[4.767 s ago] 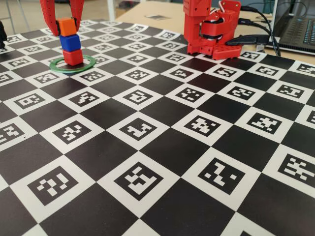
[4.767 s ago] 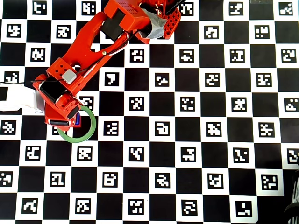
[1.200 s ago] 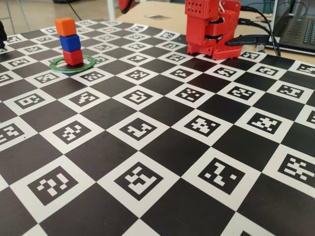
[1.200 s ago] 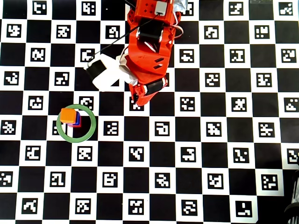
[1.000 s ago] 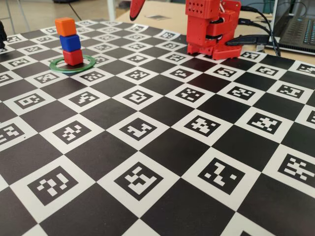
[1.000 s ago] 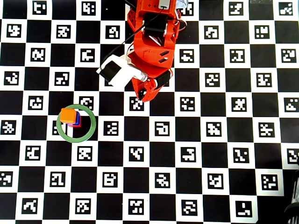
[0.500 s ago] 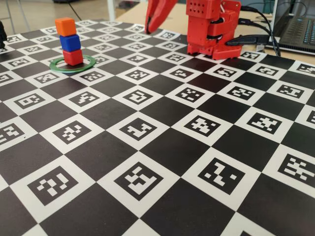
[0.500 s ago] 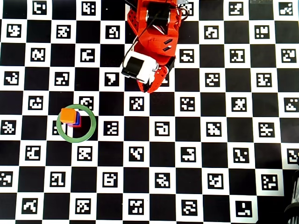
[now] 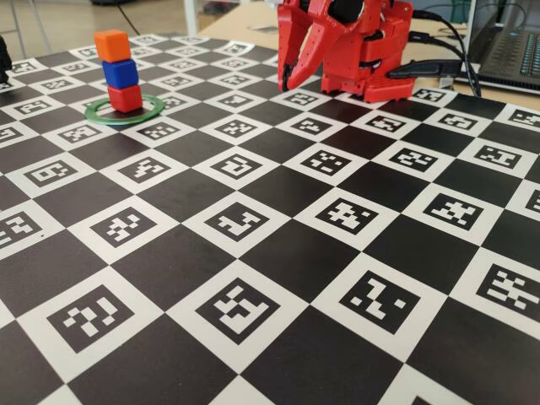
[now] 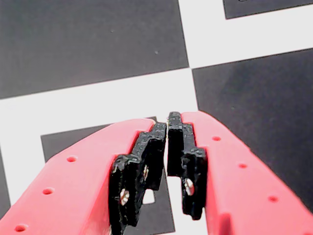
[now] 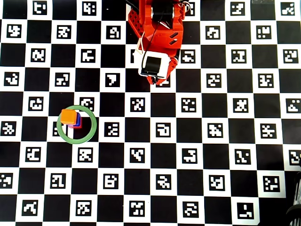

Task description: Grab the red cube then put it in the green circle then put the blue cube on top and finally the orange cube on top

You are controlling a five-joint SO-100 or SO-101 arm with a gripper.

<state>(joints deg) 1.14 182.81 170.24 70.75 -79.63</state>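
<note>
Three cameras on one checkerboard mat.
Fixed: low, oblique across mat. Overhead: straight down, arm top centre; both share it. Wrist: very close to mat.

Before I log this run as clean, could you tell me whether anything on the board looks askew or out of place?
Nothing serious. The orange cube sits slightly offset on the blue cube, above the red cube, and the stack stands off-centre in the green circle, toward its left in the overhead view. The gripper is shut and empty.
</note>
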